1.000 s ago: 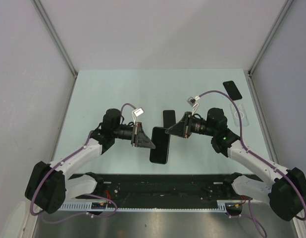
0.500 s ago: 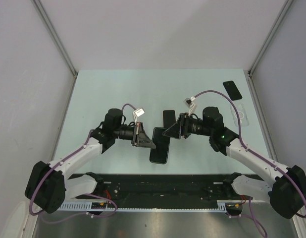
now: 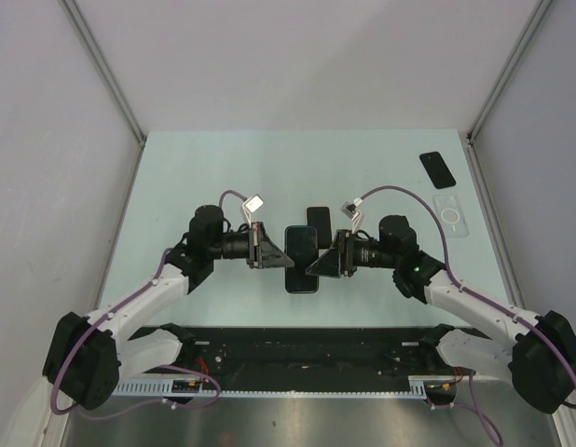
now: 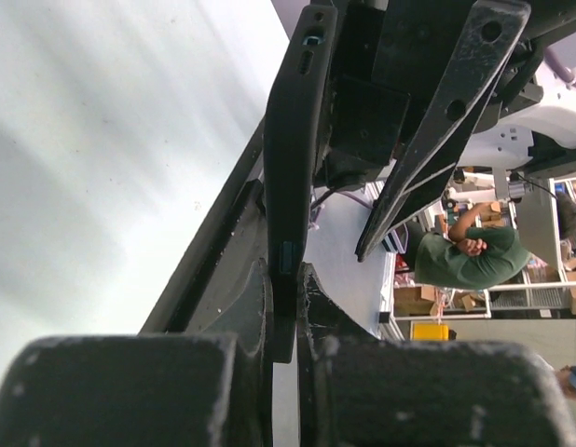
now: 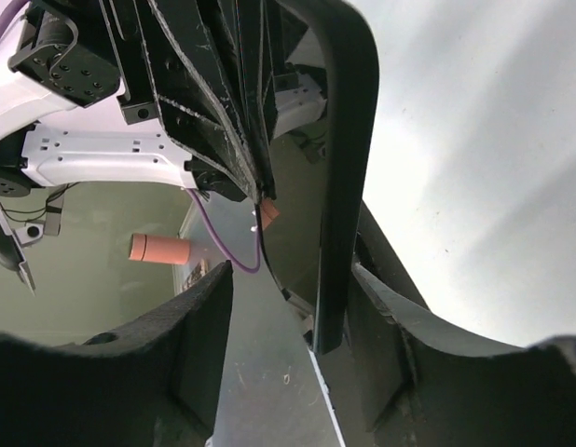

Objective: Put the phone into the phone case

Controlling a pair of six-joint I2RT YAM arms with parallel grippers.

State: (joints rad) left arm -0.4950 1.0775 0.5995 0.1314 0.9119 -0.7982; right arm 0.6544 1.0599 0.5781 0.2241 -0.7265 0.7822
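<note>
1. Left wrist view: the left fingers (image 4: 120,391) are pressed together on one long edge of the black phone (image 3: 302,263), which is held above the tabletop (image 3: 195,177).
2. The right fingers (image 5: 204,335) stand apart around its opposite edge.
3. Farther right, a clear case (image 3: 449,216) lies flat on the tabletop, and a smaller phone (image 3: 438,169) lies beyond it.

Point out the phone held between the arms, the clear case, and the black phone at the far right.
held phone (image 3: 301,253), top view, middle of its face
clear case (image 3: 451,215), top view, on its ring mark
far phone (image 3: 438,169), top view, centre of its black face
</note>
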